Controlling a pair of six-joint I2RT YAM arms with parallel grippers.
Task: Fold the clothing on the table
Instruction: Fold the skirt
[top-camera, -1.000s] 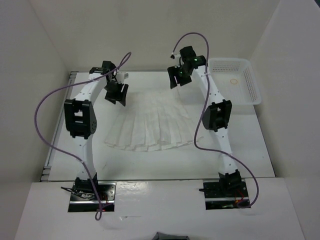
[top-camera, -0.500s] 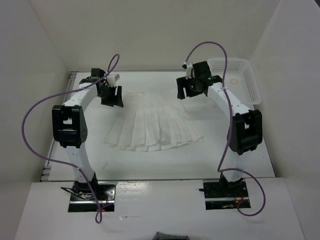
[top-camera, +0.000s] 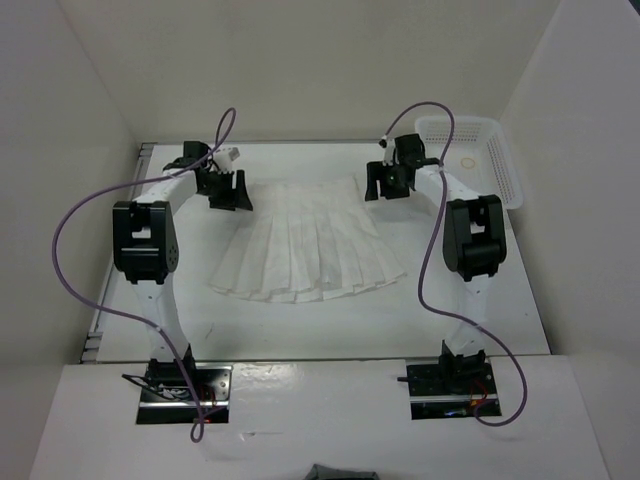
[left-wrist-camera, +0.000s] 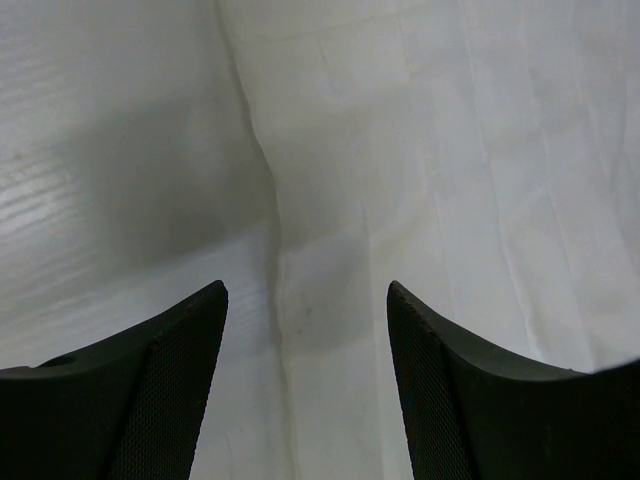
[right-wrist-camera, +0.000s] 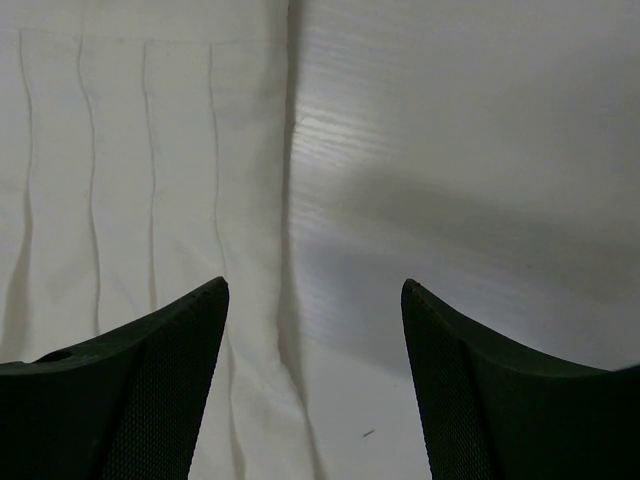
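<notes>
The skirt (top-camera: 305, 245) lies flat on the tabletop (top-camera: 300, 325), wide hem nearest the arm bases. Over its far left corner the left claw (top-camera: 230, 192) hangs, fingers apart, astride the side edge. The right claw (top-camera: 385, 185) does likewise over the far right corner. Both should drop evenly, pinch the waistband corners, and lift together. A basket (top-camera: 505, 180) stands beyond the skirt's right.

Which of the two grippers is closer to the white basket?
The right gripper, open over the far right corner of the clothing, with the basket just to its right. The left gripper hangs at the opposite far corner, across the clothing.
</notes>
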